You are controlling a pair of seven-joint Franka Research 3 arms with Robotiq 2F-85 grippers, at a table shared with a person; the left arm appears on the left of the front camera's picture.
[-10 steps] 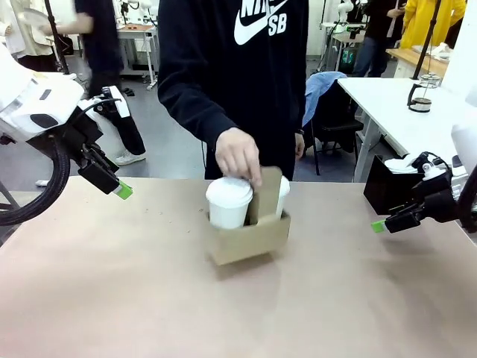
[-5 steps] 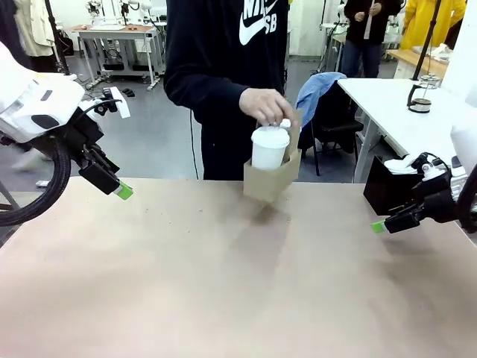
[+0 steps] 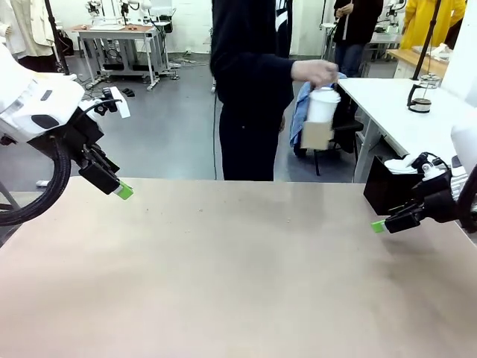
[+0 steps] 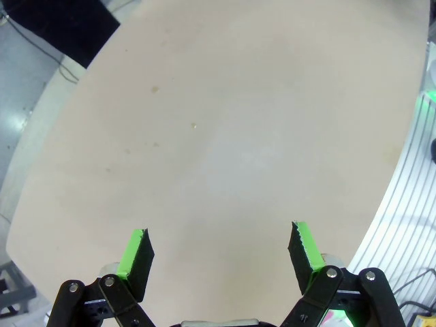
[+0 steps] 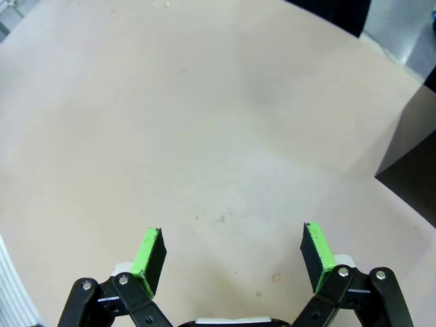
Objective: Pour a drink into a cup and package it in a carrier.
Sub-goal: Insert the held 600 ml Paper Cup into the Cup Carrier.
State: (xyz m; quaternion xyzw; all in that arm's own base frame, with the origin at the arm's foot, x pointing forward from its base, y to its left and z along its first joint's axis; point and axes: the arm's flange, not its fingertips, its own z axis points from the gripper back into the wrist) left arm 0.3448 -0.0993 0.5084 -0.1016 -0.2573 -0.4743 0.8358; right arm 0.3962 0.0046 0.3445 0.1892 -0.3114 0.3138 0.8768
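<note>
A robotics lab or workshop hall. Bare grey floor [image 3: 175,142] beyond the left tool [image 3: 119,189], with a metal-legged workbench [image 3: 112,33] far behind it carrying more equipment. White desk [image 3: 406,112] past the right tool [image 3: 384,224], topped by a glass press pot [image 3: 422,93]. Plain tan desk [image 3: 223,268] between the 2 tools. Several people standing about in the background, among further benches.

Matt tan table [image 3: 223,268]; brown cardboard carrier [image 3: 316,135], white paper cup [image 3: 323,105].
</note>
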